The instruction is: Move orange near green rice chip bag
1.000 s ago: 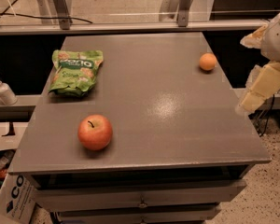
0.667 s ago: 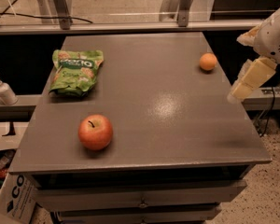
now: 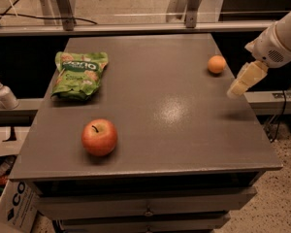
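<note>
Small smooth round orange (image 3: 216, 64) sits at the rear right of the matte grey table (image 3: 160, 144), w/ a dull sheen mid-top. The crinkled green rice chip bag (image 3: 80, 74) lies flat at rear left, well apart from it. A glossy red apple (image 3: 99, 137) w/ dark stem is front left. The pale, blocky gripper (image 3: 234, 90) hangs just right of the orange, not touching; it's open.

Arm (image 3: 281, 38) cropped at right edge
gripper (image 3: 241, 81) over desk's (image 3: 184, 140) right rim; green rice chip bag (image 3: 80, 74) small print unreadable
</note>
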Tool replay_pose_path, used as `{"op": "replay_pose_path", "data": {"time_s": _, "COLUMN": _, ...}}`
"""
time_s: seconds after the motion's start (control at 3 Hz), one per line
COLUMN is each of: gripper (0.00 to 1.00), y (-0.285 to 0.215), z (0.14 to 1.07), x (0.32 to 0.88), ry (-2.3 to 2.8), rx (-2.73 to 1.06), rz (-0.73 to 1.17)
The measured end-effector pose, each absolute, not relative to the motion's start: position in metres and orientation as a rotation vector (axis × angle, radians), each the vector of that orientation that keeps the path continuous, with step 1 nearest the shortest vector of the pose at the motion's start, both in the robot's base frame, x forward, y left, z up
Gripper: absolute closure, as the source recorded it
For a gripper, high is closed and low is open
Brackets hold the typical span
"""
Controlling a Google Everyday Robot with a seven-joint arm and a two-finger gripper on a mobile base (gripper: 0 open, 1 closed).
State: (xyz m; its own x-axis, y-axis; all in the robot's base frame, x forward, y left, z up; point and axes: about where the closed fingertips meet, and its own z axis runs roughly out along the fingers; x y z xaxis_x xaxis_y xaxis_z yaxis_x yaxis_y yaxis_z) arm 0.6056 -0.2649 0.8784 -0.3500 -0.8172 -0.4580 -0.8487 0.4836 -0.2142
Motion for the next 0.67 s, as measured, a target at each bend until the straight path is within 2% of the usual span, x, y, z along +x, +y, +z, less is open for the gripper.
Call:
{"op": "replay_pose_path", "data": {"time_s": 0.33, "gripper": 0.0, "y": -0.281, "z": 0.8538, "x": 0.6353, "ry": 2.273, "rx": -1.26, "rz": 0.13}}
{"op": "replay_pose_path", "data": {"time_s": 0.67, "gripper": 0.0, "y": -0.2809, "z": 0.8537, "x": 0.6353, "ry": 2.273, "rx": -1.26, "rz": 0.13}}
